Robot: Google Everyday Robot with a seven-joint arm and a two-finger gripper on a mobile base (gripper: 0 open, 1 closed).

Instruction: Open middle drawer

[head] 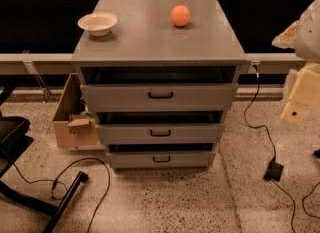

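Note:
A grey cabinet (155,37) stands in the middle of the camera view with three drawers. The middle drawer (125,133) is the mid-sized front, with a small black bar handle (160,133). It stands out a little from the cabinet body, with a dark gap above its front. The larger top drawer (115,97) and the smallest bottom drawer (130,160) also stand out a little. My gripper (301,97) is the cream-coloured part at the right edge, well to the right of the cabinet, at about the height of the top drawer, touching nothing.
A white bowl (98,23) and an orange (180,15) sit on the cabinet top. A cardboard box (70,122) stands on the floor at the cabinet's left. Black cables (95,177) and a power adapter (273,170) lie on the speckled floor. A black frame leg (65,199) is at lower left.

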